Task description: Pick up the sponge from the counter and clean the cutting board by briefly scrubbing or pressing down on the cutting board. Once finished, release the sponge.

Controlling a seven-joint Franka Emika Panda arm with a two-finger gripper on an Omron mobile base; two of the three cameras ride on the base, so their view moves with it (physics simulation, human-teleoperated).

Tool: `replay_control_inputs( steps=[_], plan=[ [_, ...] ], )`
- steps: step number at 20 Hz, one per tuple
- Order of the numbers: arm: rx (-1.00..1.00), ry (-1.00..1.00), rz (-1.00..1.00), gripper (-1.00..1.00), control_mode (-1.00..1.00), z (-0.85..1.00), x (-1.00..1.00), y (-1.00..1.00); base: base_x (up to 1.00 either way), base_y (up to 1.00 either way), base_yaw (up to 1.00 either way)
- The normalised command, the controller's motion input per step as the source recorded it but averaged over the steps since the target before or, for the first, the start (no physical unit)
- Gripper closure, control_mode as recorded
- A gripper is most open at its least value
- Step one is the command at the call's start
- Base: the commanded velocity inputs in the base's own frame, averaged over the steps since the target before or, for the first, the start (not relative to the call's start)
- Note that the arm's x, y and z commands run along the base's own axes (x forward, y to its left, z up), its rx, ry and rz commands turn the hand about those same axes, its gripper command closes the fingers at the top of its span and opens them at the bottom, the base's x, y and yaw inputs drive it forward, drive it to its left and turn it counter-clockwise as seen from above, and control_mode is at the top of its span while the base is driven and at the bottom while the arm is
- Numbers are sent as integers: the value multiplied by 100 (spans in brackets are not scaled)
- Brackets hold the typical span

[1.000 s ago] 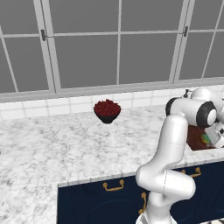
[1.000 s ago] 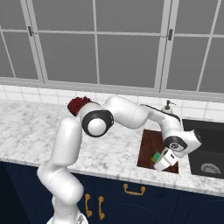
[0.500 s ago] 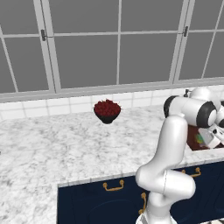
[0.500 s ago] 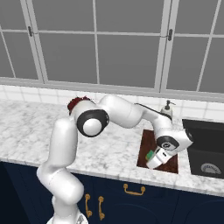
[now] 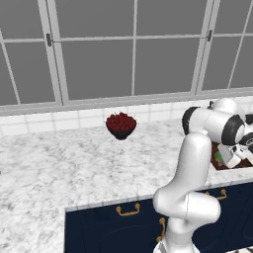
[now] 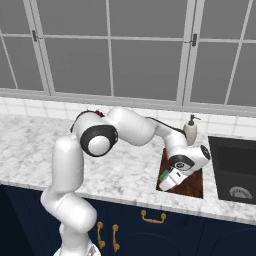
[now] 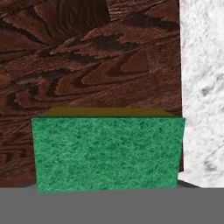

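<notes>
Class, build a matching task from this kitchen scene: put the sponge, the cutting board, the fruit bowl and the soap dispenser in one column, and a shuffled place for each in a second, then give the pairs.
Column one:
1. sponge
2. cutting board
3. fruit bowl
4. soap dispenser

Column two:
A. on the counter near the window wall
B. in the gripper, over the board
C. beside the black sink, flat on the counter
D. behind the board, by the wall

Pairs: 1-B, 2-C, 3-A, 4-D

Both base views look forward and down across the counter (image 5: 59, 168), sharing the cutting board (image 6: 192, 182). The hand view sits close above that board, facing down.
</notes>
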Motion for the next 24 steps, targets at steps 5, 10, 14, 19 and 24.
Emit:
replay_control_inputs(
  steps=[5, 10, 14, 19, 24],
  plan=[
    [1, 0, 0, 100, -100, -67, 23, 100, 0, 0, 0],
    [0, 0, 0, 100, -100, -63, 24, 100, 0, 0, 0],
    [0, 0, 0, 100, -100, -42, 13, 100, 0, 0, 0],
    [0, 0, 0, 100, -100, -51, 8, 100, 0, 0, 0],
    [-23, 10, -3, 100, -100, 38, 1, 100, 0, 0, 0]
  ],
)
